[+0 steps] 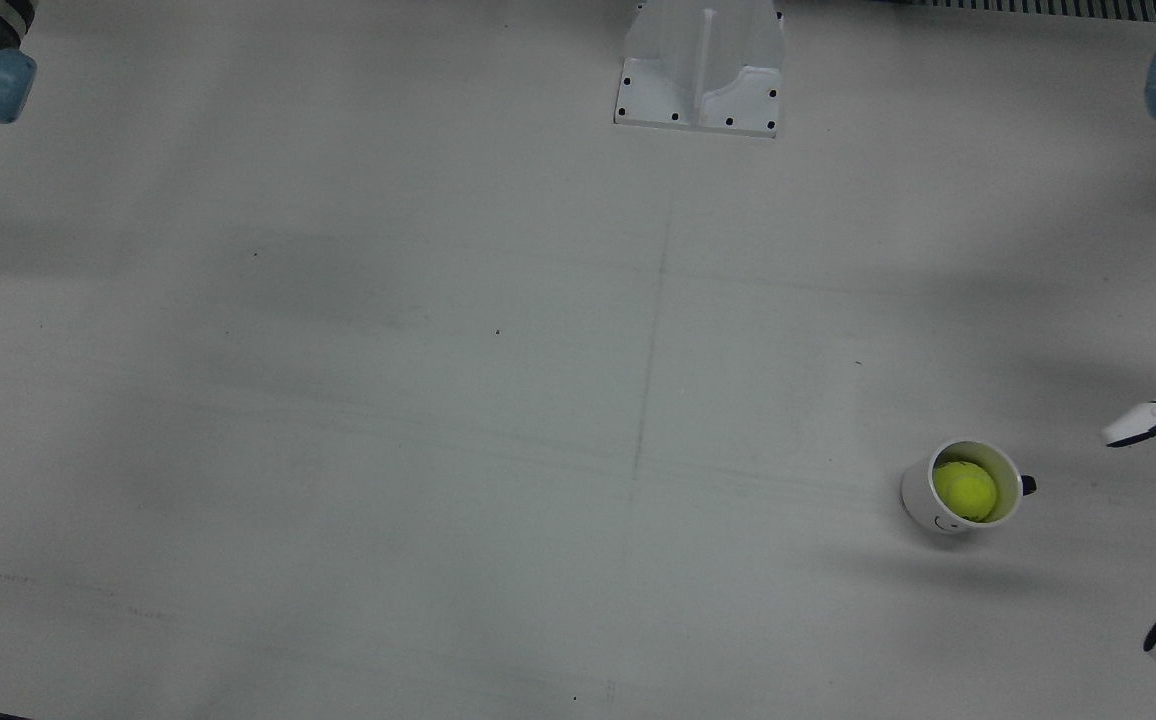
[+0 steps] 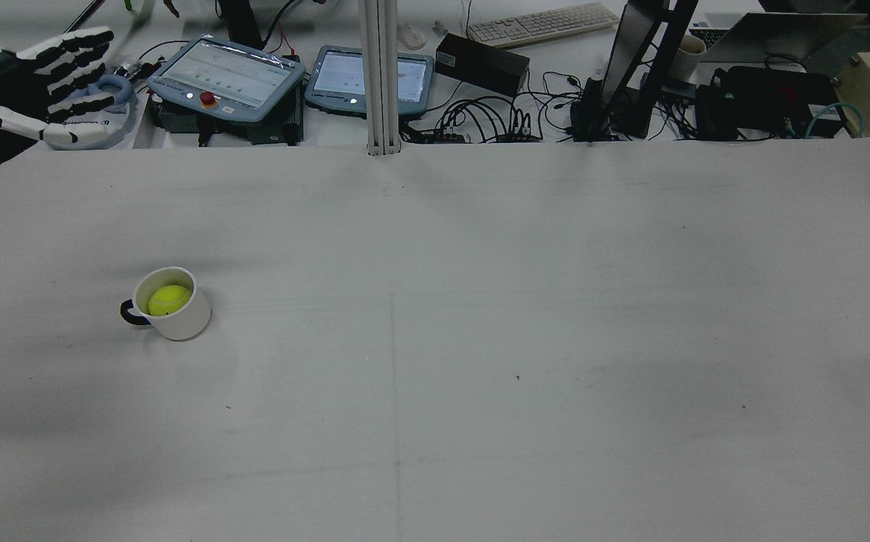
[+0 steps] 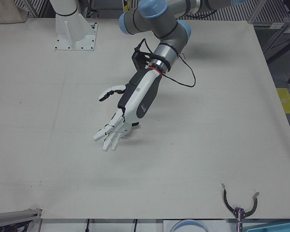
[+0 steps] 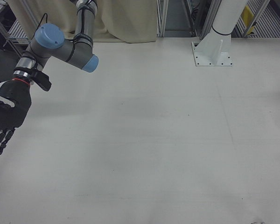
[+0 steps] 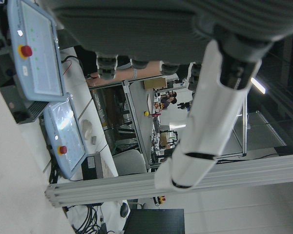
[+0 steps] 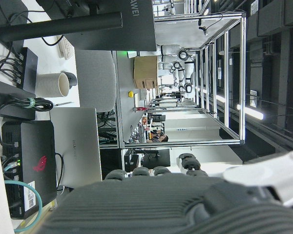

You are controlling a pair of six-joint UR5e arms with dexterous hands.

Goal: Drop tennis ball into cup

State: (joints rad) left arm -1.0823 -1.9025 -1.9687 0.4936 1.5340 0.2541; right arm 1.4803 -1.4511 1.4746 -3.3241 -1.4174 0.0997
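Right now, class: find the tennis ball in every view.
Front view: tennis ball inside the white cup, lower right.
Rear view: ball in cup, left of middle.
Left-front, right-front, both hand views: not in them.
Shared landmark: the table's dark centre line.

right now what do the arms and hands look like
Both arms are grey tubes with light blue joint caps. The left hand has a black back, white fingers with dark joints, a red ring at the wrist and a black cable looping alongside. The right hand looks mostly black.
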